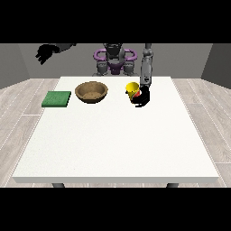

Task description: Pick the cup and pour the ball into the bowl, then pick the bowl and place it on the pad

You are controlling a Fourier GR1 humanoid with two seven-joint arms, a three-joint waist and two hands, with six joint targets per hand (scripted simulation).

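Hand at the view's right [142,98] is mine, pressed against the yellow cup [131,89]; whether its fingers wrap it I cannot tell. I should lift level, travel left, and tip only once over the bowl [92,91].

No writing, label, brand mark, number or sign can be read anywhere in the front view.
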